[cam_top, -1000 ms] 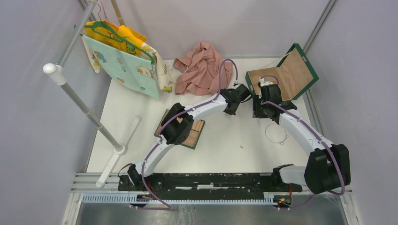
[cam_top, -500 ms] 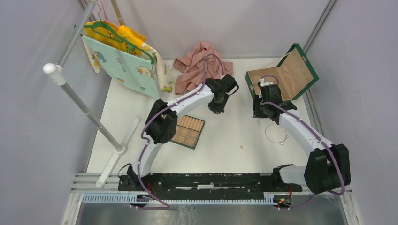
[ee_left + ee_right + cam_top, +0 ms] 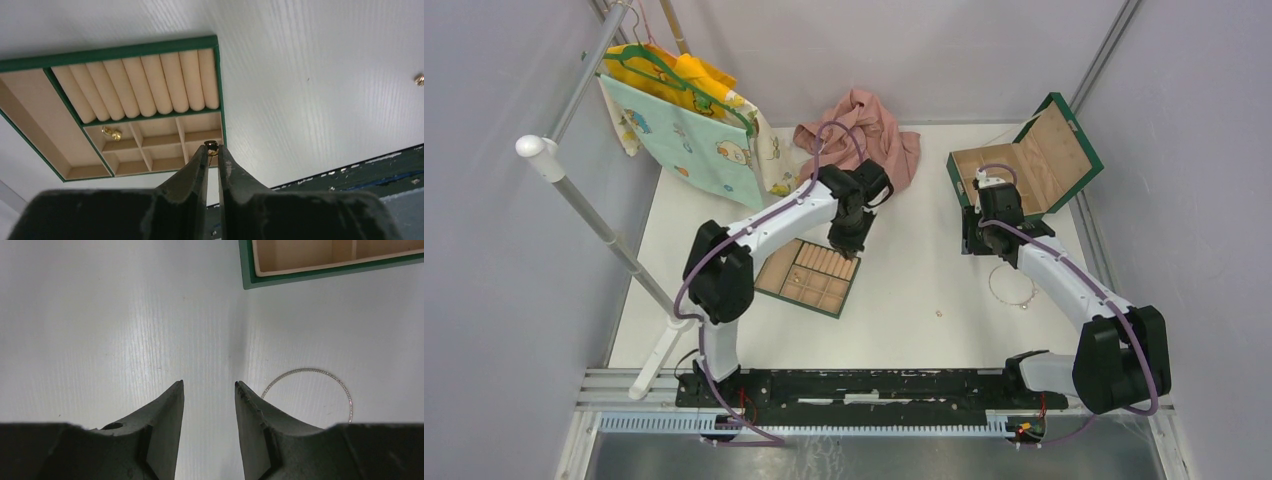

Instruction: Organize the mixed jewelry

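My left gripper point(image 3: 212, 146) is shut on a tiny gold jewelry piece point(image 3: 212, 145) and hangs over the right edge of the tan compartmented tray point(image 3: 216, 65); in the top view it point(image 3: 845, 243) is above the tray's point(image 3: 776, 280) far right corner. One gold piece point(image 3: 112, 133) lies in a small tray compartment. Another tiny gold piece point(image 3: 939, 312) lies loose on the table, also seen in the left wrist view point(image 3: 419, 79). My right gripper point(image 3: 209, 385) is open and empty above bare table, left of the thin silvery wire loop point(image 3: 345, 388), which also shows in the top view point(image 3: 1011, 285).
The open green box point(image 3: 1025, 160) stands at the back right, its corner in the right wrist view point(image 3: 246, 270). A pink cloth point(image 3: 856, 135) lies at the back. A rack point(image 3: 584, 200) with hanging cloths point(image 3: 694, 125) stands on the left.
My left arm has swung left from the middle of the table to over the tray, uncovering more of the tray in the top view. The right arm has hardly moved.
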